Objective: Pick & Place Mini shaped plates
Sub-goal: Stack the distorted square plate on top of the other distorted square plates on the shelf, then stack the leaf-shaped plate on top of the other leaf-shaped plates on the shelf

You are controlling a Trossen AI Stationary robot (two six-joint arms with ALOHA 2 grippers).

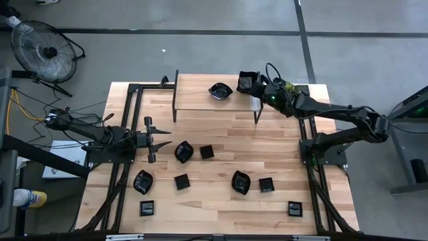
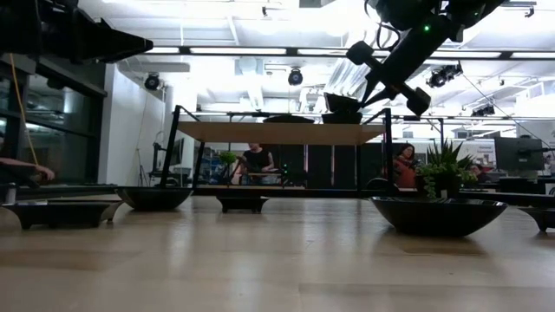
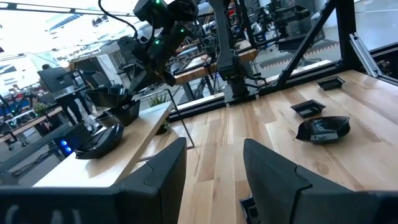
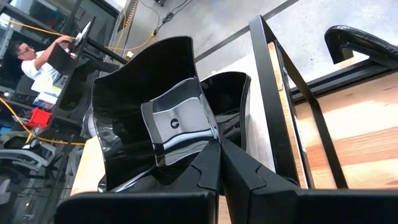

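Several glossy black mini shaped plates lie flat on the wooden table (image 1: 221,130), among them a leaf-like one (image 1: 184,151) and a square one (image 1: 206,152). One plate (image 1: 219,90) sits on the raised shelf (image 1: 200,100) at the table's far side. At the shelf's far right corner my right gripper (image 1: 254,86) is shut on a wavy-edged plate (image 4: 149,106). Another black dish (image 4: 233,93) shows right behind it. My left gripper (image 1: 160,142) waits level at the table's left, open (image 3: 214,180), with nothing between its fingers. My right gripper pinches the wavy-edged plate by its rim (image 4: 189,155) between its two shut fingers (image 4: 249,171). The fingers slant down from the table's right side. The plate stands tilted up on edge with its hollow side toward the wrist. I cannot tell whether it touches the shelf or the dish behind.
The shelf stands on thin black legs (image 1: 175,94). A black frame (image 1: 130,120) runs along the table's left and right sides. A small green plant (image 2: 444,169) shows at the right. More plates (image 1: 240,182) lie toward the near edge. People sit in the room behind.
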